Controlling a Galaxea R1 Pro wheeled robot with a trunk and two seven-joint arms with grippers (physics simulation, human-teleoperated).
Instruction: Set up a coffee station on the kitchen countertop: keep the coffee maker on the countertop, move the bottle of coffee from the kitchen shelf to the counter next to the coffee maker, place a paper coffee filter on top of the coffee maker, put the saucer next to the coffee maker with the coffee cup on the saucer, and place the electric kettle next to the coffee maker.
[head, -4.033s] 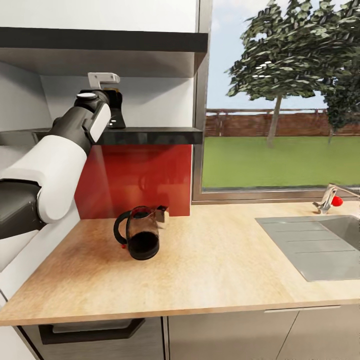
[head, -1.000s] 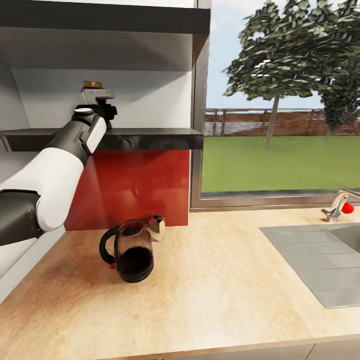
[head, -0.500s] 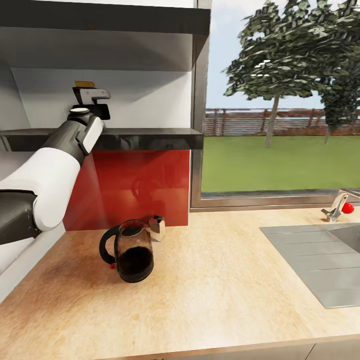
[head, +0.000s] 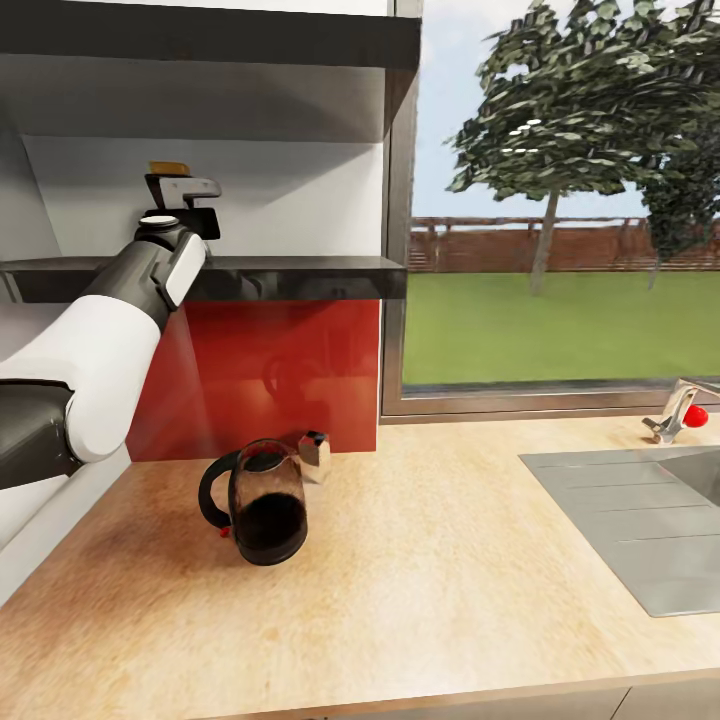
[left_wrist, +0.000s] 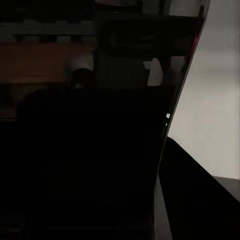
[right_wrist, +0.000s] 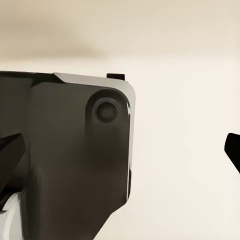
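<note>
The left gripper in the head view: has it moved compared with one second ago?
Yes. The left gripper has shifted left along the shelf and slightly up, with the bottle's gold cap.

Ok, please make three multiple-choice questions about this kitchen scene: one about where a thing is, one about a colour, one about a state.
1. Where does the kettle stand?
A. on the countertop
B. in the sink
C. on the shelf

2. What colour is the wall panel behind the kettle?
A. blue
B. red
C. green

3. How is the left arm posed?
A. hanging beside the robot
B. resting on the countertop
C. raised to the shelf

Answers: 1 A, it sits upright on the wood surface; 2 B, the panel under the shelf is red; 3 C, its wrist is at shelf height.
</note>
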